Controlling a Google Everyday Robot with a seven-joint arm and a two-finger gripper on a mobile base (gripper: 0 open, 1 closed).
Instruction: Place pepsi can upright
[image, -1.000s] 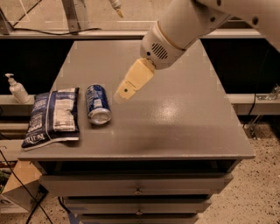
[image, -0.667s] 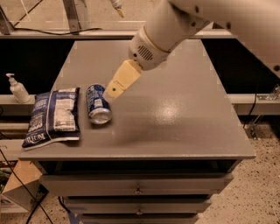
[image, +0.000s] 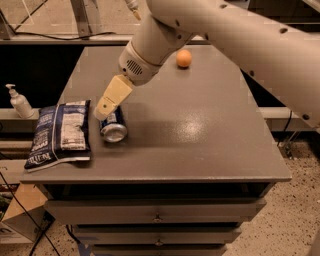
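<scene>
Here, end effector (image: 102, 113) abv pepsi can (image: 115, 131)

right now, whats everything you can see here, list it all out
pepsi can: one, dark blue with silver ends, lying on its side at the table's left, beside the bag
snack bag: one, blue and white, flat at the table's left edge
ball: one, orange, far side of the table
pump bottle: one, white, on a ledge left of the table
cardboard box: one, brown, on the floor at lower left
table: one, grey, with drawers below
arm: one, white, reaching in from upper right
gripper: one, cream, right over the can's far end
</scene>
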